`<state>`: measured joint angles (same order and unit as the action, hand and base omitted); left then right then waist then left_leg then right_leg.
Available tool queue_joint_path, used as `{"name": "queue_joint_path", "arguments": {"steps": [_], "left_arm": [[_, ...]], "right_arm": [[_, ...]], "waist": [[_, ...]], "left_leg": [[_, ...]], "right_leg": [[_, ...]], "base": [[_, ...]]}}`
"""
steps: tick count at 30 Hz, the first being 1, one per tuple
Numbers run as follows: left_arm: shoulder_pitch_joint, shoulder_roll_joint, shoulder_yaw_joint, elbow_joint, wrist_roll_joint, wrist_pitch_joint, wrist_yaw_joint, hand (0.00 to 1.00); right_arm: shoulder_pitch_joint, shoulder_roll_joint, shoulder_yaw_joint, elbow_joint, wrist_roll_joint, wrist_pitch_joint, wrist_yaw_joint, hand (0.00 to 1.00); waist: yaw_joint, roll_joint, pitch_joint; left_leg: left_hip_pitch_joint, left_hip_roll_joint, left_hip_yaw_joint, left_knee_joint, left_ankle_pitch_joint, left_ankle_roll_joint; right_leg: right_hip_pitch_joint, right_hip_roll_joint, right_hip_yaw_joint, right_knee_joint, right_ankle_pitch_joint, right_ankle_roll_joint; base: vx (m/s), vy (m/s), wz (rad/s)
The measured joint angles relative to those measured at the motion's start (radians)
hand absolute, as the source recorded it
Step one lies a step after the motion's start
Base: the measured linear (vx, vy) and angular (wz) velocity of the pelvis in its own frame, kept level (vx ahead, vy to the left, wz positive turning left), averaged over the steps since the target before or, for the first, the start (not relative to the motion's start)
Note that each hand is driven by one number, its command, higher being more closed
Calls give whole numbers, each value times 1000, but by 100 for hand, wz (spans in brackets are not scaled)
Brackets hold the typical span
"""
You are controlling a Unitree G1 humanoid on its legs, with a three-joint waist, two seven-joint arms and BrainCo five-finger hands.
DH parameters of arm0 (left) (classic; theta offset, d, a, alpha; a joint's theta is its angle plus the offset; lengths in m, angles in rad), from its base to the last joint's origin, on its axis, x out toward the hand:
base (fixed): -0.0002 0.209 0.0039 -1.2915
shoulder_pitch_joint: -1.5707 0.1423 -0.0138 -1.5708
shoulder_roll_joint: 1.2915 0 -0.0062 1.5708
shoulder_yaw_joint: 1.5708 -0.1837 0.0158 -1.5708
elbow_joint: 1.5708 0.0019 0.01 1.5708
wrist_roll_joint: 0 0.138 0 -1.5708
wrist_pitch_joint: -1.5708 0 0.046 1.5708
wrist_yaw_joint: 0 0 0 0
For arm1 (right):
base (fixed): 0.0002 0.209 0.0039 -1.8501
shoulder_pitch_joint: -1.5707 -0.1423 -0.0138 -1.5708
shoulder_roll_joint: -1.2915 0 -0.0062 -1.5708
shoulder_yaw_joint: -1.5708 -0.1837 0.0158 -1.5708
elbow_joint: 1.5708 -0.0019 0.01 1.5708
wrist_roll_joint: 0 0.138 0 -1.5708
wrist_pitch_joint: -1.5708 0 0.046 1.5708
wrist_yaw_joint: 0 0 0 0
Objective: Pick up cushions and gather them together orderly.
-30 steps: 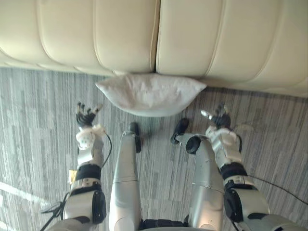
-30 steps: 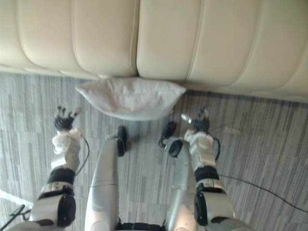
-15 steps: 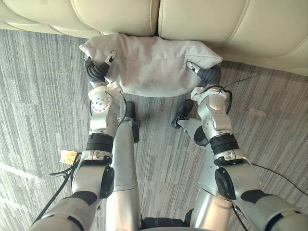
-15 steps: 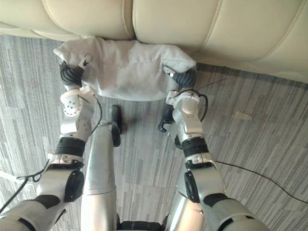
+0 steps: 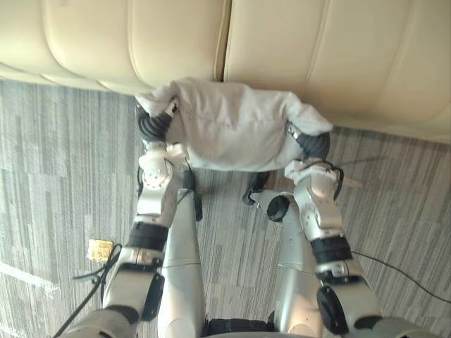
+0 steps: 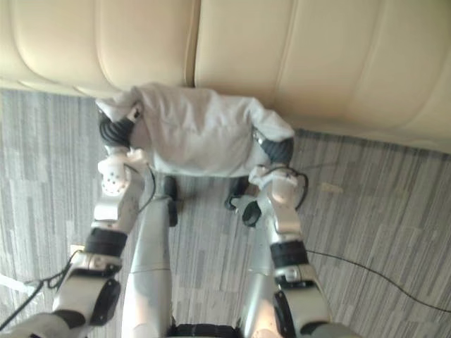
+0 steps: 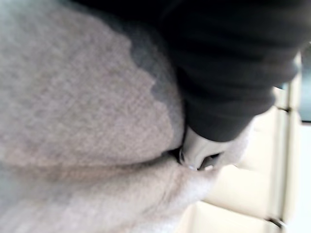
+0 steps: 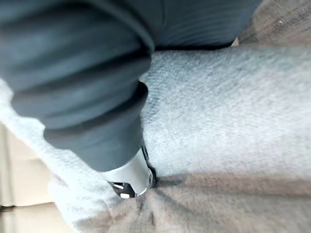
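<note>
A light grey cushion (image 5: 236, 134) hangs just above the carpet, in front of the cream sofa (image 5: 317, 49). My left hand (image 5: 153, 125) grips its left end and my right hand (image 5: 312, 144) grips its right end. The cloth bunches up over both hands at the corners. In the left wrist view the thumb (image 7: 197, 148) digs into the cushion (image 7: 73, 121) below the dark cover. In the right wrist view a finger (image 8: 129, 177) presses into a puckered fold of the cushion (image 8: 233, 121). Most of each hand's fingers are buried in the fabric.
The sofa's seat front runs across the whole back of the scene, with a seam (image 5: 224, 42) above the cushion. Grey striped carpet (image 5: 56, 155) lies around. A small yellow tag (image 5: 99, 248) lies on the floor at the left, a pale scrap (image 6: 329, 187) at the right.
Both hands reached the cushion's ends, curled into the cloth and raised it off the carpet; its corners now bunch over the hands. The camera has also shifted.
</note>
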<state>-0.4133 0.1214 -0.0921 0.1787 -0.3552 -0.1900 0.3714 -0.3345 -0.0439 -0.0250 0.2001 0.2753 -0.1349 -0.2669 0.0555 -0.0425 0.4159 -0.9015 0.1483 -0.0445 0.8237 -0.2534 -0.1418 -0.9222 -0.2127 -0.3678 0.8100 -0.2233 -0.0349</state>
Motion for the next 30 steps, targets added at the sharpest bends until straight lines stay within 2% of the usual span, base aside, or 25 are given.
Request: {"name": "queue_joint_path", "arguments": {"steps": [1,3,5,8,10,11,14,17,18,19,20,22,25,26,28,29,30], "left_arm": [[32,-4,-11,-14,0,-2,-8,100],[127,-20,-26,-66,1,-6,-37,100],[251,-20,-26,-107,-1,-16,-73,100],[380,-19,-32,-143,-2,-18,-121,100],[457,-19,-39,-169,-2,-18,-143,100],[511,-20,-47,-178,-2,-17,-166,100],[577,-22,-52,-187,-2,-16,-187,100],[612,-34,-52,-189,-6,-8,-203,100],[624,-41,-53,-188,-22,2,-204,100],[630,-48,-52,-188,-26,7,-204,100],[644,-53,-52,-188,-31,11,-205,100],[667,-54,-52,-191,-31,11,-206,100],[679,-54,-52,-209,-31,12,-207,100],[679,-53,-52,-229,-31,11,-207,100],[678,-54,-52,-230,-31,10,-207,100],[675,-55,-52,-229,-31,11,-207,100],[668,-56,-54,-229,-30,13,-208,100]], "right_arm": [[29,4,0,-3,0,-2,3,100],[124,3,11,-57,-1,-3,24,100],[230,2,43,-119,-1,-5,56,100],[344,0,68,-171,-2,-13,90,100],[414,0,76,-206,-3,-16,111,100],[470,0,76,-224,-17,-17,130,100],[526,0,76,-225,-43,-19,148,100],[562,2,76,-224,-51,-19,153,100],[575,2,74,-222,-59,-19,157,100],[582,2,70,-221,-66,-18,161,100],[596,4,68,-220,-80,-14,162,100],[616,5,69,-220,-80,-14,170,100],[621,4,69,-218,-80,-14,177,100],[615,7,68,-205,-79,-14,181,100],[613,11,67,-177,-79,-15,185,100],[613,13,63,-152,-79,-14,187,100],[618,15,58,-138,-78,-12,188,100]], "waist": [[1,-6,-34],[0,-13,-52],[3,-32,-74],[3,-34,-130],[4,-30,-183],[5,-21,-213],[6,-14,-262],[6,-4,-276],[4,-2,-277],[4,3,-273],[5,6,-271],[2,8,-270],[2,11,-281],[3,17,-279],[3,14,-284],[3,18,-286],[-2,13,-295]], "left_leg": [[11,2,7,-15,0,0],[153,14,30,-73,-1,-3],[322,22,77,-146,-11,1],[480,35,119,-234,-14,3],[550,35,141,-287,-14,3],[628,35,159,-340,-13,5],[700,33,179,-397,-11,8],[744,24,193,-415,-22,21],[763,15,192,-424,-34,37],[780,13,193,-425,-45,40],[808,9,198,-422,-60,42],[865,-1,201,-419,-81,48],[889,-4,200,-422,-99,58],[898,-1,195,-443,-99,60],[912,4,191,-466,-100,60],[923,14,182,-489,-101,58],[926,18,162,-504,-108,44]], "right_leg": [[8,4,2,-14,1,-1],[140,24,6,-76,9,-11],[275,43,28,-136,10,-9],[409,73,43,-224,29,-5],[466,86,51,-274,41,-6],[533,96,56,-323,50,3],[591,107,70,-372,61,9],[625,102,79,-380,63,14],[636,91,80,-361,61,33],[628,79,80,-310,70,49],[602,52,83,-195,82,67],[584,29,116,-72,107,72],[568,24,149,-25,121,91],[533,26,167,-1,101,90],[532,45,176,-73,50,92],[526,82,221,-189,53,99],[532,130,297,-342,94,104]], "base": [[141,-1,-16],[171,8,-23],[163,13,-37],[186,57,-32],[179,60,-28],[163,73,-21],[150,70,-18],[121,79,-8],[85,81,-1],[84,110,-2],[37,90,-1],[44,73,2],[105,17,0],[179,-63,-4],[192,-111,0],[241,-175,23],[264,-196,35]]}}
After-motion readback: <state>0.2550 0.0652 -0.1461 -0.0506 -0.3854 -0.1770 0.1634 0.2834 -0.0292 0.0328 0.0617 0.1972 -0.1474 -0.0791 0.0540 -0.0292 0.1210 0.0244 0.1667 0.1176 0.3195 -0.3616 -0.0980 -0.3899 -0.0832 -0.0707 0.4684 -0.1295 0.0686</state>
